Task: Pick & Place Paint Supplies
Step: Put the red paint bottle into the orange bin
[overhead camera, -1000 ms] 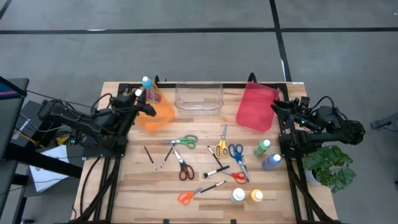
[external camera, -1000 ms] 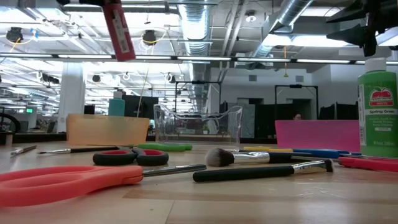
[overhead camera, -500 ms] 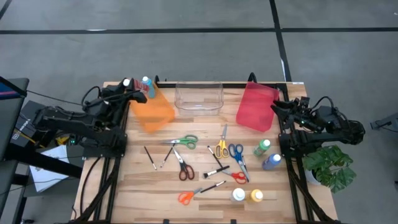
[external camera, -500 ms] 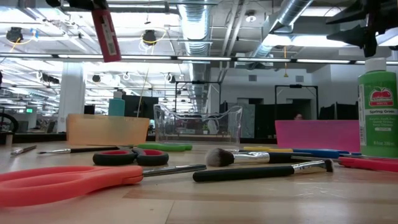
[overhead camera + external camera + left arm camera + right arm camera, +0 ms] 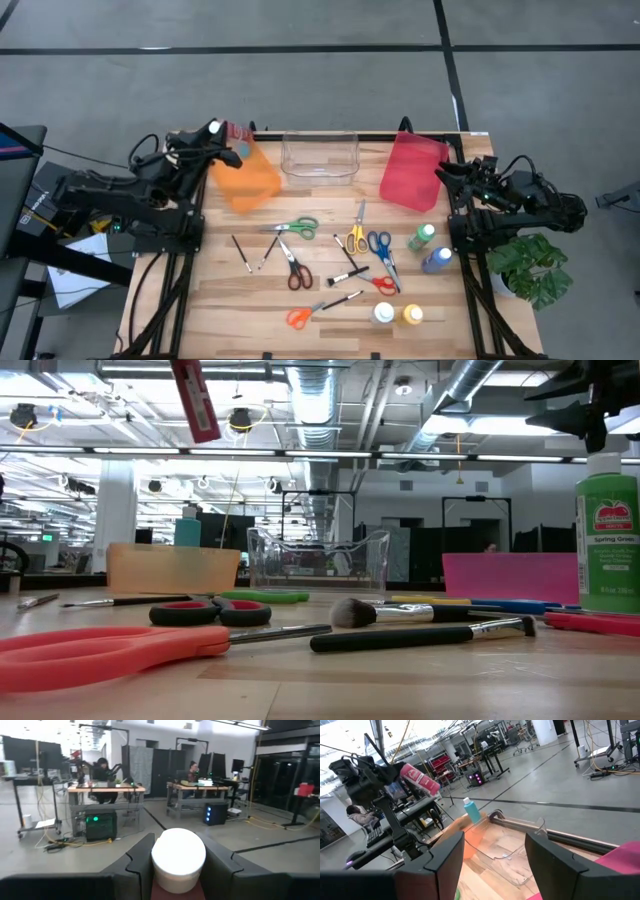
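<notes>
The left tool [image 5: 222,131] is clamped on a pink paint bottle [image 5: 238,132] with a white cap [image 5: 178,853], holding it tilted in the air over the orange bin [image 5: 247,176] at the worktop's [image 5: 220,300] far left corner. A blue paint bottle [image 5: 471,810] stands upright in that bin. The right tool [image 5: 447,173] waits with fingers spread and empty by the red bin [image 5: 411,171] near the far right edge.
</notes>
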`<state>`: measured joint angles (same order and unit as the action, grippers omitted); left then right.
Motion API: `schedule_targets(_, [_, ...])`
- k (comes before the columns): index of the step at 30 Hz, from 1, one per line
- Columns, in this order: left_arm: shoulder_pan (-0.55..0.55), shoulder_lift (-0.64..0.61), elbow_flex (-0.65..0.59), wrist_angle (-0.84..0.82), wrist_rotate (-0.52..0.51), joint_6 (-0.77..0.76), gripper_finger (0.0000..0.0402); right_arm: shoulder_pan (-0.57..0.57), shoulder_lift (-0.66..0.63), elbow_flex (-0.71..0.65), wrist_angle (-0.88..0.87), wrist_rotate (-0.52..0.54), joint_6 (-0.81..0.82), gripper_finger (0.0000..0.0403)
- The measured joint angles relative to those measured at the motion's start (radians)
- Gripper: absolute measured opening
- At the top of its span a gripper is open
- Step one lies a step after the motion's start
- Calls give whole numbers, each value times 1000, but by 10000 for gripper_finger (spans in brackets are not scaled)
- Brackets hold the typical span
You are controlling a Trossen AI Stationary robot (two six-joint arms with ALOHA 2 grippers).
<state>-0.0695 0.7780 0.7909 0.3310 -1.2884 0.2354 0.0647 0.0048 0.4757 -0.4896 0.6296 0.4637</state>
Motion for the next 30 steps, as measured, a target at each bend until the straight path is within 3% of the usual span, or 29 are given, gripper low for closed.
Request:
schedule_targets(6, [89,49,128,-199,151,-61,112,0,0,0,0,0,0,210])
schedule_targets(12, [271,103,243,-626,407,-369,112,0,0,0,-1,0,0,210])
schedule_targets(15, [379,114,242,-729,511,-469,113,0,0,0,-3,0,0,210])
schedule_targets(25, [532,45,35,-776,530,-536,113,-1,0,0,-4,0,0,210])
schedule_targets(30, [591,-16,-101,-693,508,-540,113,-1,0,0,-4,0,0,210])
